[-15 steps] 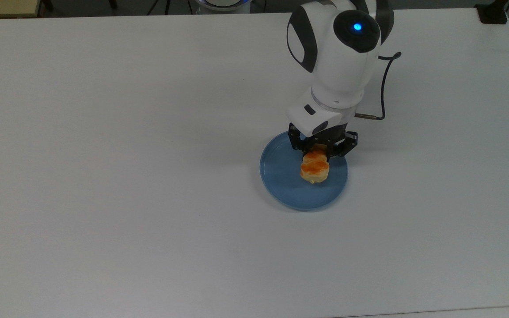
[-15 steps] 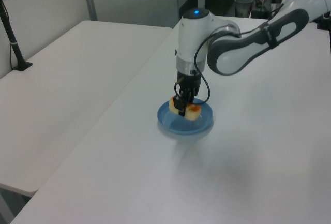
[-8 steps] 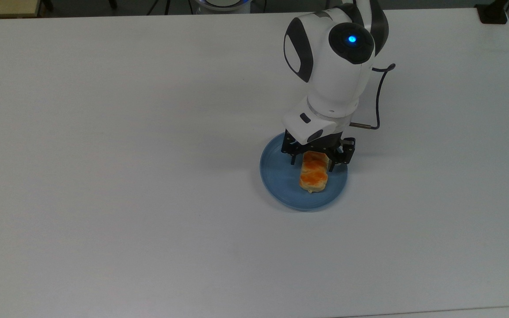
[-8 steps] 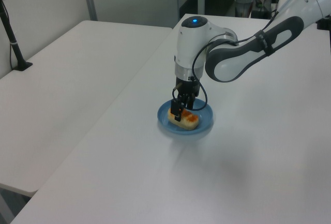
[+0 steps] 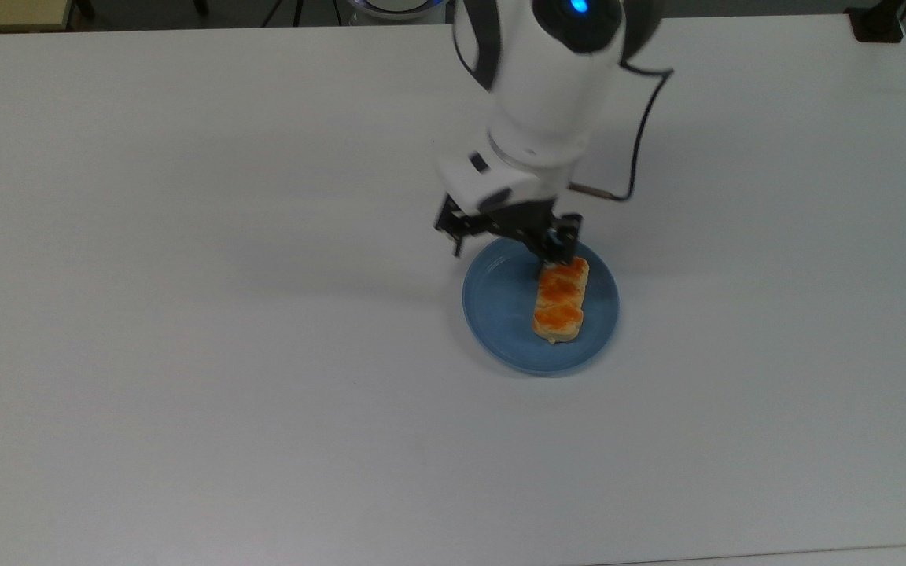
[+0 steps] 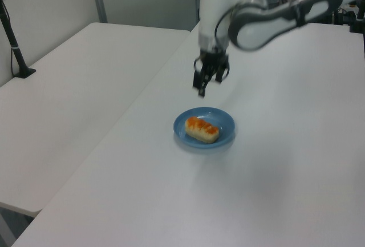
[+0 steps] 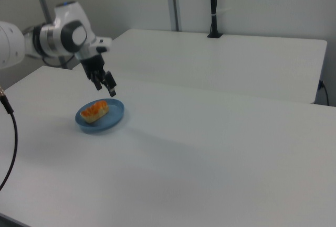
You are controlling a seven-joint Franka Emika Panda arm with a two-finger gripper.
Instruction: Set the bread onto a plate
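The bread (image 5: 561,302), a pale loaf with three orange-brown bumps, lies flat on the right half of the light-blue plate (image 5: 500,308) in the top view. It rests free of any grip. My gripper (image 5: 506,242) hangs open above the plate's far rim, apart from the bread, with nothing between its fingers. In the left view the gripper (image 6: 209,82) is well above the bread (image 6: 201,129) and plate (image 6: 223,122). The right view shows the gripper (image 7: 105,87) up and to the right of the bread (image 7: 94,110) on the plate (image 7: 113,117).
The plate sits on a wide white table (image 5: 185,314). A second white table (image 6: 85,76) stands beside it, with a black clamped post (image 6: 13,47) at its edge. A black cable (image 5: 642,118) loops from my wrist. A black mount (image 5: 878,23) sits at the table's far corner.
My gripper has let go of the bread, opened, and risen up and away from the plate. The bread now lies flat on the plate.
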